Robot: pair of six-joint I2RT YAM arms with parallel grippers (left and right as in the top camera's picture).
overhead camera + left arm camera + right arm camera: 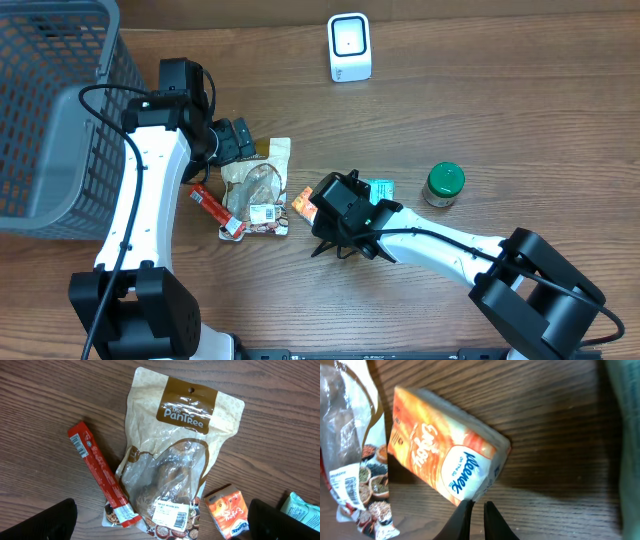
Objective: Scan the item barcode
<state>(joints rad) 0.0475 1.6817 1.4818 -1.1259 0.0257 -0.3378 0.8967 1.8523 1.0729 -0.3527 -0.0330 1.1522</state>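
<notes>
On the wooden table [540, 110], near its middle, the orange Kleenex pack [445, 467] was laid flat, unpinched, beside the right gripper [476, 510], nearly pressed together, presumably for regrasping toward the far-edge scanner [349, 47]; the left gripper [162, 525] was held spread.

On the wooden table [520, 110] we note a pouch [262, 185], red stick [212, 208] and orange pack [302, 205] at centre. The scanner [349, 47] lies at 12 o'clock and the jar [443, 184] at 3 o'clock.

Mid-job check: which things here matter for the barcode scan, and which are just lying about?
Job, likely: white scanner; orange tissue pack by the right gripper; PanTree pouch below the left gripper.
Lying about: red stick packet; teal packet; green-lidded jar; grey basket.
</notes>
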